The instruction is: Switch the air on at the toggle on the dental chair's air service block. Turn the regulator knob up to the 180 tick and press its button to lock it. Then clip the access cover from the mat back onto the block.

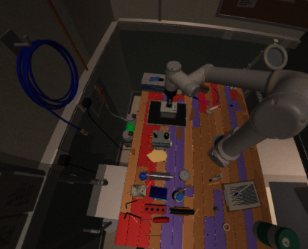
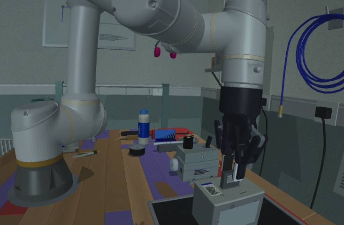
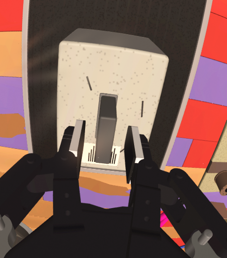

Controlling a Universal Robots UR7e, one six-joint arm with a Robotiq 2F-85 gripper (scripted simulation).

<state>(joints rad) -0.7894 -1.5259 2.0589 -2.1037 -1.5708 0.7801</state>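
My gripper (image 3: 105, 144) is open and holds nothing; it hangs straight down over the grey access cover (image 2: 228, 203), its fingers either side of the raised dark handle (image 3: 107, 127) on the cover's top. The cover sits on the black mat (image 1: 166, 112) at the far end of the bench. The air service block (image 2: 197, 163) stands just beyond the mat, apart from the cover. A black regulator knob (image 2: 188, 142) and a dark toggle (image 2: 208, 142) rise from its top, and a white round dial shows on its side.
A white and blue bottle (image 2: 143, 127) stands behind the block, near a black round tin (image 2: 137, 149) and a blue comb-like part. Tools and gauges lie along the bench's near end (image 1: 159, 195). The arm's base (image 2: 42, 164) takes up the bench's other side.
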